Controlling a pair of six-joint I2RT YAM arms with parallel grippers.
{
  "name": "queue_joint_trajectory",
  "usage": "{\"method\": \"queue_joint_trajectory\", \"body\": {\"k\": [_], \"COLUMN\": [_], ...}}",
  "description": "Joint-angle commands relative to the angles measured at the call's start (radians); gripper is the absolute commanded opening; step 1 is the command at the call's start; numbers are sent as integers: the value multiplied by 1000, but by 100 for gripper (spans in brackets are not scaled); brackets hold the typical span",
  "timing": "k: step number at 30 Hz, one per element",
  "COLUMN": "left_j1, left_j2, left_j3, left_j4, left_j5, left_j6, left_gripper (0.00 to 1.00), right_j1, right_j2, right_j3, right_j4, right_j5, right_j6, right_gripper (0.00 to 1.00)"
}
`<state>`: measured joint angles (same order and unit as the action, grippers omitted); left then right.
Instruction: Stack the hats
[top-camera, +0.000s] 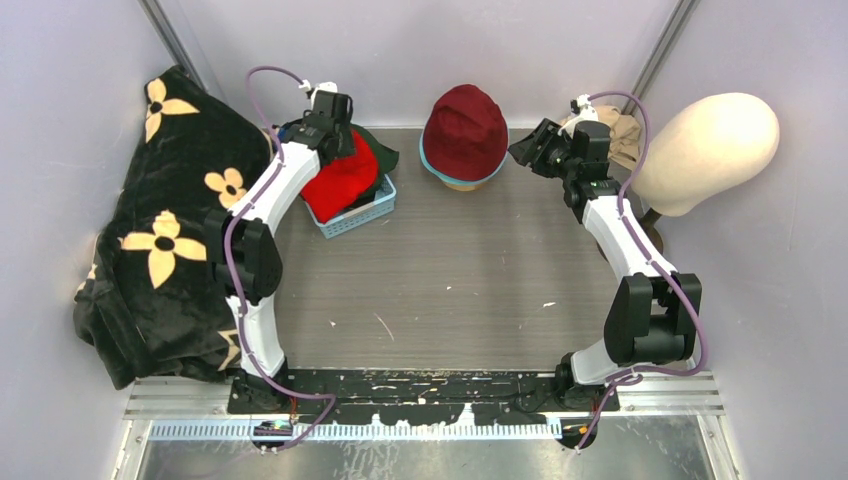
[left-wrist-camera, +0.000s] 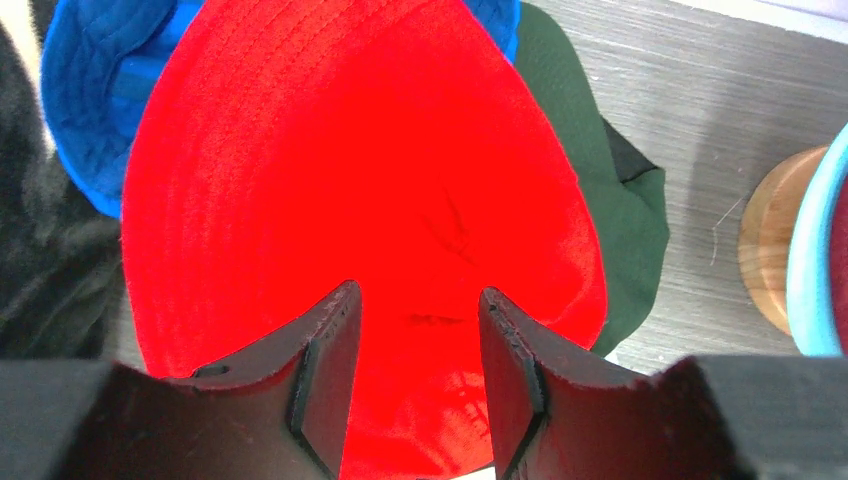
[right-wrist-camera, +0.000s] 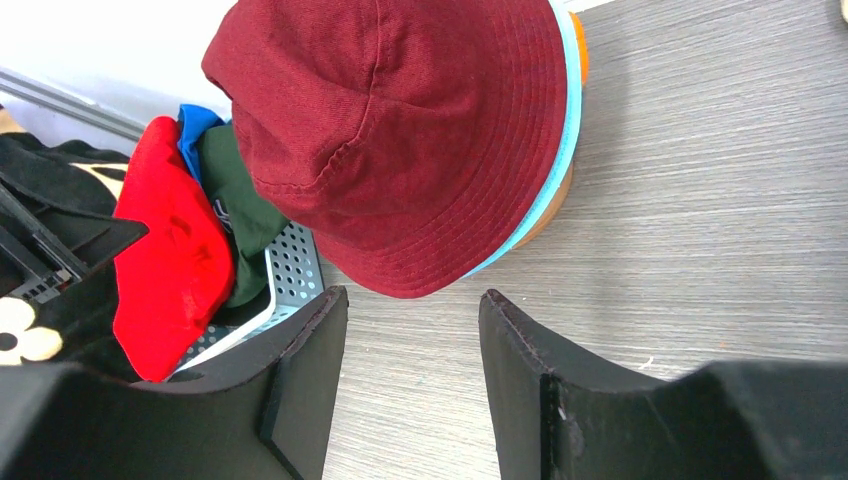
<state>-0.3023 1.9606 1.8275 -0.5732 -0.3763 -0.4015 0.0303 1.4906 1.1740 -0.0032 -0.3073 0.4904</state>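
Observation:
A dark red bucket hat (top-camera: 465, 130) tops a stack on a wooden stand, with a teal brim (right-wrist-camera: 562, 150) and an orange edge (right-wrist-camera: 580, 50) showing under it. A bright red hat (top-camera: 340, 180) lies on top of a blue hat (left-wrist-camera: 90, 90) and a dark green cap (left-wrist-camera: 610, 190) in a pale blue basket (top-camera: 355, 215). My left gripper (top-camera: 343, 148) is open, its jaws right over the bright red hat (left-wrist-camera: 340, 170), nothing between them. My right gripper (top-camera: 522, 150) is open and empty, just right of the stack, pointing at the dark red hat (right-wrist-camera: 400, 130).
A black blanket with tan flowers (top-camera: 160, 230) covers the left side. A cream head form (top-camera: 715, 150) stands at the far right, with a beige cloth (top-camera: 622, 135) behind my right arm. The basket's perforated wall (right-wrist-camera: 290, 265) is left of the stack.

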Motion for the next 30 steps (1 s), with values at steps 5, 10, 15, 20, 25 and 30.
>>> {"method": "queue_joint_trajectory", "body": {"k": [5,10,15,20,25,30], "left_j1": [20,21,22,21,21,21], "left_j2": [74,100,101,117,146,150], "left_j3": [127,156,140,131,168,158], "left_j4": [0,-27,-44,-56,-109,-114], "left_j5": [64,69,69,61,50,45], "left_j6": [-37,-75,-115,-123,-133,-137], "left_gripper": [48,48,48,48,49,48], "right_j1": [-1,-1,-1,-1,-1,-1], "right_j2": [-17,-16,-18,-20,-20,-20], "right_j3": [10,2,-5,-18,-24,-29], "right_j4": [34,38,42,50,57,64], "right_j5": [-6,-3,-3,-6,-7,-10], "right_j6": [-17,-17,-15,-13,-9,-3], "right_gripper": [56,56,56,56,56,56]}}
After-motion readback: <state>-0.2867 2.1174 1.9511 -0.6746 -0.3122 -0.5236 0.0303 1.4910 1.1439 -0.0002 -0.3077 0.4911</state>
